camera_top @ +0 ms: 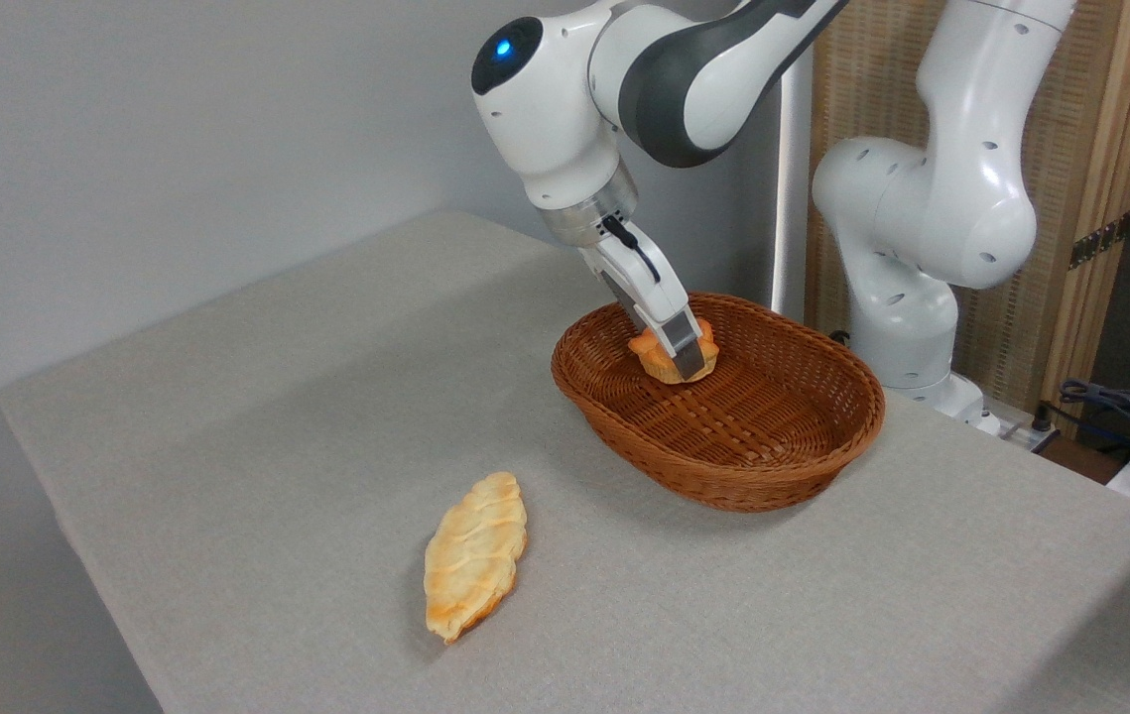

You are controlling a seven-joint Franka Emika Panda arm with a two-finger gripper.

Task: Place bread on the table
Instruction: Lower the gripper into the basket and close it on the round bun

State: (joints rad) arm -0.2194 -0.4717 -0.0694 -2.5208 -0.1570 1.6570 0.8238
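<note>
My gripper (pixel 679 359) reaches down at a slant into the wicker basket (pixel 803 436), fingers wide open around the bread (pixel 649 362), which sits between them: one grey finger (pixel 687 355) crosses its front face, orange crust showing to either side. The bread is inside the basket toward its rear-left wall; whether it rests on the weave or is just lifted I cannot tell. Bun is round, no clear long axis; its heading cannot be read behind my finger. The basket stands on the grey table (pixel 227 426), right of centre. A flat leaf-shaped loaf (pixel 474 567) lies on the table well apart, front-left of the basket, long axis running near-to-far. Grey wall behind; a wooden screen (pixel 1110 198) at right rear, cables (pixel 1120 407) at the right edge.
</note>
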